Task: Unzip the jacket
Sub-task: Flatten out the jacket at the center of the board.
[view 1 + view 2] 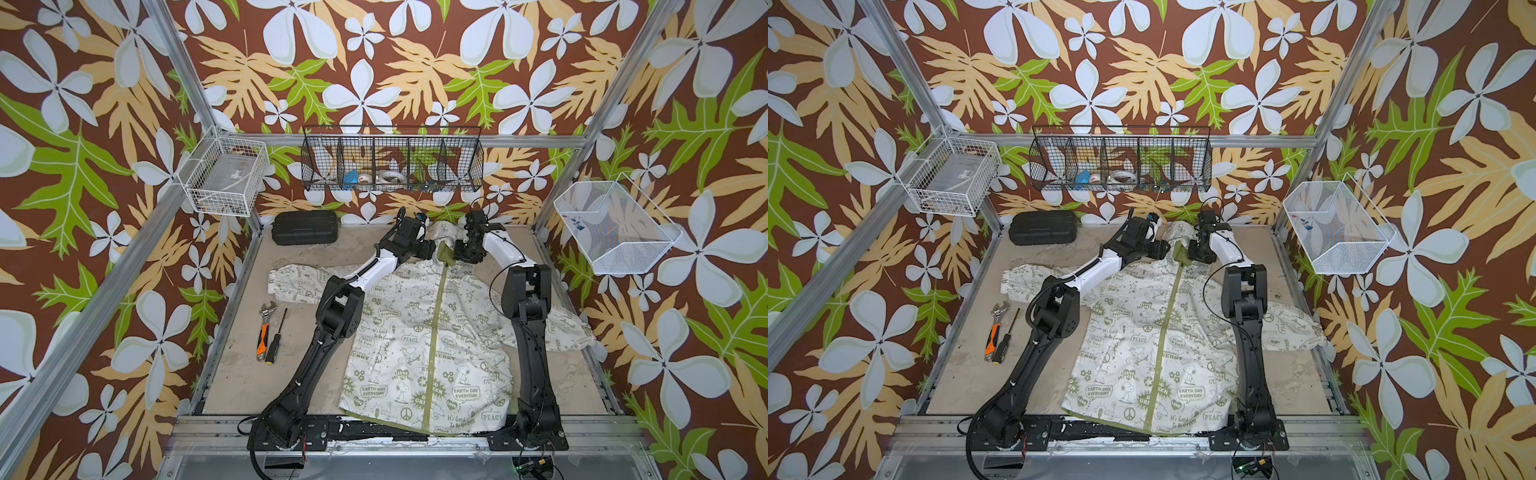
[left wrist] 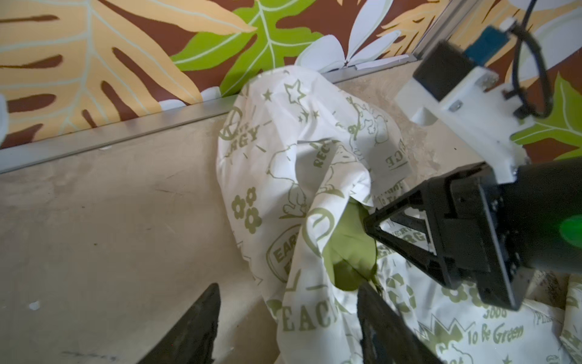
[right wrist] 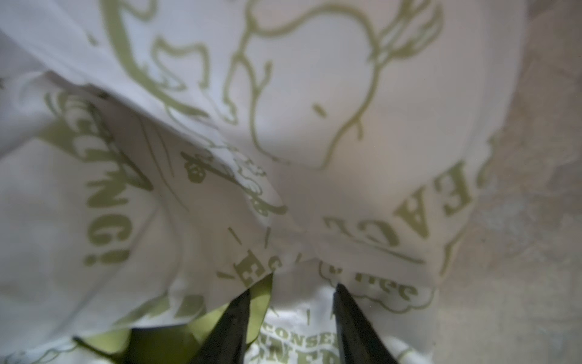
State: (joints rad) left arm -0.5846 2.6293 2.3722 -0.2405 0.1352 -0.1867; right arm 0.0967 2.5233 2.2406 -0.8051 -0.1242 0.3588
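A sandy table (image 1: 249, 374) stands inside flowered walls (image 1: 83, 166). A case (image 1: 304, 227), wrench (image 1: 264, 328) and screwdriver (image 1: 277, 336) lie on its left side. The jacket (image 1: 415, 353) lies flat mid-table, hood toward the far wall and hem at the near edge, with its zipper (image 1: 436, 332) closed down the front. Both grippers are at the collar. The left gripper (image 2: 288, 288) has its fingers wide apart, with hood cloth lying loose between them. The right gripper (image 3: 293, 288) stands narrower with a fold of cloth between its fingers; whether they pinch it I cannot tell. Both wrist views show its fingertip against the green lining (image 2: 349, 252). Only the top views show the whole zipper.
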